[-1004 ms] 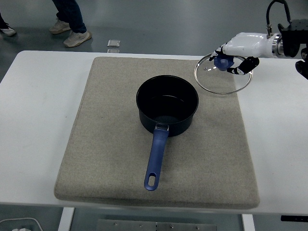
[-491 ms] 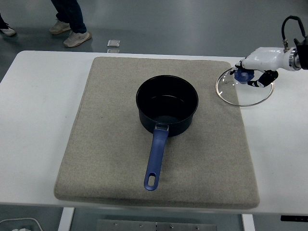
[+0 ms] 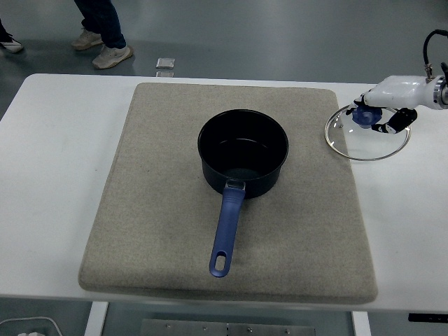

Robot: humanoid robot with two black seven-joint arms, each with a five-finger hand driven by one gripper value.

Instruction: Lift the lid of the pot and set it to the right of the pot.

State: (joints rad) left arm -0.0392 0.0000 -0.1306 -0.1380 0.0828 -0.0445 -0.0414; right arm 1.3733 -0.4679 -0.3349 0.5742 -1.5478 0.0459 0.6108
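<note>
A dark blue pot (image 3: 243, 152) with a blue handle stands uncovered in the middle of a grey mat (image 3: 161, 210). A glass pot lid (image 3: 367, 136) with a metal rim and a blue knob is to the right of the pot, over the mat's right edge and the white table. My right hand (image 3: 381, 115) is shut on the lid's knob. I cannot tell whether the lid rests on the table or hangs just above it. The left arm is out of view.
The white table (image 3: 56, 161) extends past the mat on both sides. A person's legs and shoes (image 3: 105, 42) show on the floor beyond the far edge, with a small object (image 3: 165, 63) lying there.
My right hand has carried the lid further right and lower, from over the mat's back right corner to beside the mat's right edge. The pot has not moved.
</note>
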